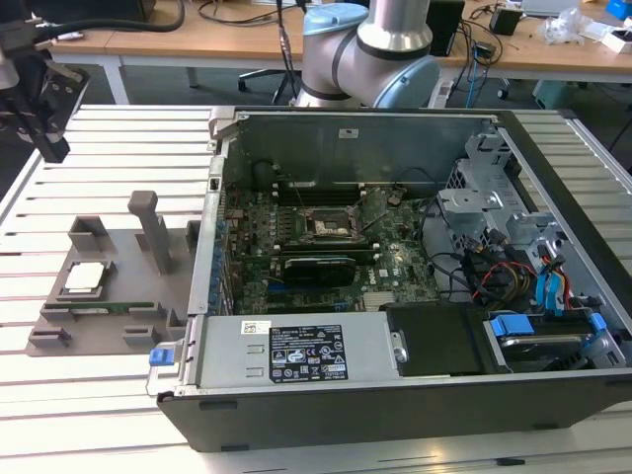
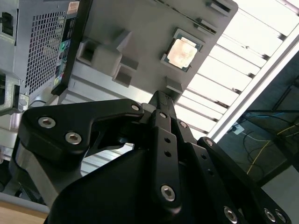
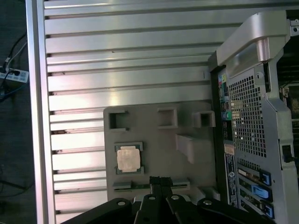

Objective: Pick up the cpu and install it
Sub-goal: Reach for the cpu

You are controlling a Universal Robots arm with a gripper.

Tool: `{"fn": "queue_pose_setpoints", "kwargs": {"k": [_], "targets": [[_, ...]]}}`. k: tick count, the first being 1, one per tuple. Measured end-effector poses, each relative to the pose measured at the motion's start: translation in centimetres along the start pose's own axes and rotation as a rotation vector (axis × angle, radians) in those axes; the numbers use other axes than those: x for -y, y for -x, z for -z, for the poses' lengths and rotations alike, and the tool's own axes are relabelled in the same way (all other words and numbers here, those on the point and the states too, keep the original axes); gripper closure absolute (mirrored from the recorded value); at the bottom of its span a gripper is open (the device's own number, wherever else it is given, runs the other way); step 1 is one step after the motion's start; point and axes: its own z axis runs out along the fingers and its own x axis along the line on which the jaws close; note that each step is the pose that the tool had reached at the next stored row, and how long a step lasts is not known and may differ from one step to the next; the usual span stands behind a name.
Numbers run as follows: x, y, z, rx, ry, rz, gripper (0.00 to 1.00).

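Observation:
The cpu [image 1: 84, 278], a small square chip with a silver top, lies flat in a recess of the grey holder tray [image 1: 123, 252] on the slatted table, at the exterior view's left of the open computer case. Both wrist views show the cpu [image 2: 182, 52] [image 3: 128, 158] from above. My gripper [image 1: 51, 146] hangs well above the table, beyond the tray's far left corner in the exterior view. Its black fingers meet at the tips with nothing between them, so the gripper [image 2: 160, 97] [image 3: 159, 179] is shut and apart from the chip. The motherboard socket [image 1: 329, 229] sits inside the case.
The open computer case [image 1: 553, 415] fills the middle and the exterior view's right, its metal wall [image 1: 210, 247] next to the tray. A grey post [image 1: 153, 229] stands upright on the tray. A narrow green memory stick [image 1: 99, 308] lies along the tray's near side.

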Motion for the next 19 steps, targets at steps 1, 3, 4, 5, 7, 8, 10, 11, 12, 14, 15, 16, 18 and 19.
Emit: {"fn": "queue_pose_setpoints", "kwargs": {"k": [1, 3, 4, 5, 7, 8, 10, 11, 12, 14, 15, 16, 18, 19], "targets": [[0.01, -0.07, 0.0, 0.0, 0.0, 0.0, 0.89], [0.02, -0.2, 0.01, 0.0, 0.0, 0.0, 0.89], [0.02, -0.25, 0.01, 0.0, 0.0, 0.0, 0.89], [0.03, -0.3, 0.01, 0.0, -0.0001, 0.0, 0.89], [0.03, -0.43, 0.02, 0.0, -0.0001, 0.0, 0.89], [0.04, -0.5, 0.01, 0.0, -0.0001, 0.0, 0.89], [0.05, -0.64, 0.02, 0.0, 0.0, 0.0, 0.89], [0.05, -0.7, 0.02, 0.0, 0.0, 0.0, 0.89], [0.06, -0.76, 0.02, 0.0, 0.0, 0.0, 0.89], [0.07, -0.88, 0.03, 0.0, 0.0, 0.0, 0.89], [0.07, -0.94, 0.03, 0.0, 0.0, 0.0, 0.89], [0.08, -1.08, 0.03, 0.0, 0.0, 0.0, 0.89], [0.1, -1.4, 0.04, 0.0, -0.0001, 0.0, 0.89], [0.12, -1.55, 0.05, 0.0, 0.0, 0.0, 0.89]]}}
